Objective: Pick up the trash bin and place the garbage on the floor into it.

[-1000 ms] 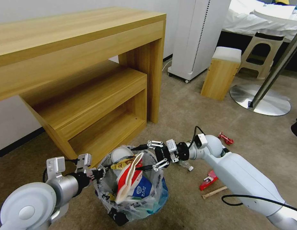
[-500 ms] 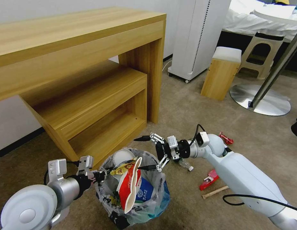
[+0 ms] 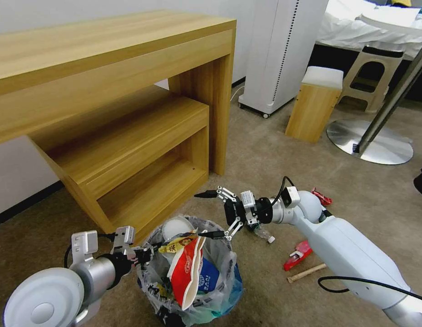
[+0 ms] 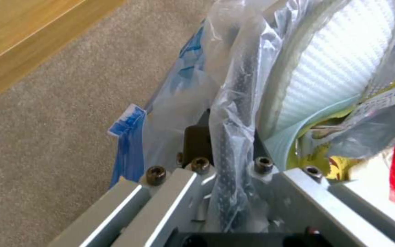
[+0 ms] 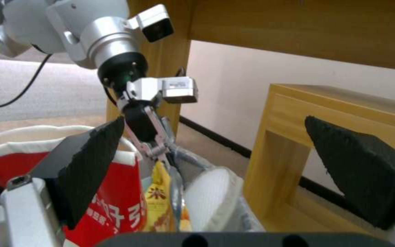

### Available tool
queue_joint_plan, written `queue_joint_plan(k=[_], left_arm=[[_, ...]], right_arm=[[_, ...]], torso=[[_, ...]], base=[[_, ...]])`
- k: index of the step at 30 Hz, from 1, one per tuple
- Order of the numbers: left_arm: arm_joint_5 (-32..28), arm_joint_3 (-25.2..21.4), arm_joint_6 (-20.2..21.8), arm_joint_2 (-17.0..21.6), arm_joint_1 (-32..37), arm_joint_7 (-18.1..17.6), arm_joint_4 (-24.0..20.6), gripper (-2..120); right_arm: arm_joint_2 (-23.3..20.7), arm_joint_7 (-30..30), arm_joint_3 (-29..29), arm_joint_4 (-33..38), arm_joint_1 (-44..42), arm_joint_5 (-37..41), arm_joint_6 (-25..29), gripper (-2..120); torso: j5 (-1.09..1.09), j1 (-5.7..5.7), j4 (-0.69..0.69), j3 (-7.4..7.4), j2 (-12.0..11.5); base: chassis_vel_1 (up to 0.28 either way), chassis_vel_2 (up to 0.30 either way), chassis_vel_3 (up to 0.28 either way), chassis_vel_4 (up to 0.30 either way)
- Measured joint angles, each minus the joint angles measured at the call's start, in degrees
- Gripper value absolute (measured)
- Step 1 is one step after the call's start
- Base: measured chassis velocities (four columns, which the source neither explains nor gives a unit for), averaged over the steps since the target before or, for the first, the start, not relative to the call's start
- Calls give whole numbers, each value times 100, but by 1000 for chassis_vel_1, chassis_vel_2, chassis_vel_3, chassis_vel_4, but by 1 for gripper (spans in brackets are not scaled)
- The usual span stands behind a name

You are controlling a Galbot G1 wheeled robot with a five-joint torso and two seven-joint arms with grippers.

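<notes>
Two grippers at work around the trash bin (image 3: 193,290), which sits low on the carpet (image 3: 247,159) in front of the robot, close to the wooden table (image 3: 106,59).

Left gripper (image 3: 145,255): clamped on the bin's near-left rim. In the left wrist view the jaws are closed on the bag-wrapped black rim (image 4: 234,137), with crinkly clear plastic bunched between them.

Bin contents, piled above the rim: crushed red-white bowl (image 3: 186,272) standing on edge at the front, blue-white paper cup (image 3: 205,274) just beside it, yellow wrapper (image 3: 177,245) behind, white slipper (image 3: 174,225) at the far side. Bag shows a blue patch (image 3: 236,279) on the right.

Right gripper (image 3: 211,214): hovers at the bin's far-right edge, fingers spread wide, holding nothing. One black fingertip sits just above the rim, the other points toward the table. The right wrist view shows both black pads (image 5: 92,164) well apart, with the red bowl below them.

Farther right on the carpet, beside the right arm: small bottle (image 3: 264,234) near the wrist, red wrapper (image 3: 296,255), wooden stick (image 3: 305,273) just beside it, and another red wrapper (image 3: 321,196) beyond the elbow.

Far background: wooden stool with white cushion (image 3: 314,104), round metal base (image 3: 370,143).
</notes>
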Motion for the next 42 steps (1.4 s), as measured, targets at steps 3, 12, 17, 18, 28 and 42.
queue_joint_plan(k=[3,12,17,18,28,42], left_arm=[[-20,4,0,25,1,-15,-2,1],[-40,20,0,68,-4,-25,41,1],[-16,15,0,119,-35,-25,122,1],[-16,15,0,119,-35,-25,122,1],[-87,-125,0,96,-73,-280,115,1],[520,-292,0,1,76,-232,-46,1]], right_arm=[[-6,-14,25,-84,0,-1,34,100],[5,-24,25,-198,58,35,61,100],[4,-28,208,-110,142,321,23,100],[4,-28,208,-110,142,321,23,100],[-385,1643,1097,453,77,228,-139,100],[-583,4146,2615,909,-1130,476,28,100]], torso=[[0,0,0,0,0],[0,0,0,0,0],[0,0,0,0,0],[0,0,0,0,0],[-1,0,0,0,0],[0,0,0,-1,0]], base=[[0,0,0,0],[0,0,0,0],[0,0,0,0],[0,0,0,0],[0,0,0,0],[0,0,0,0]])
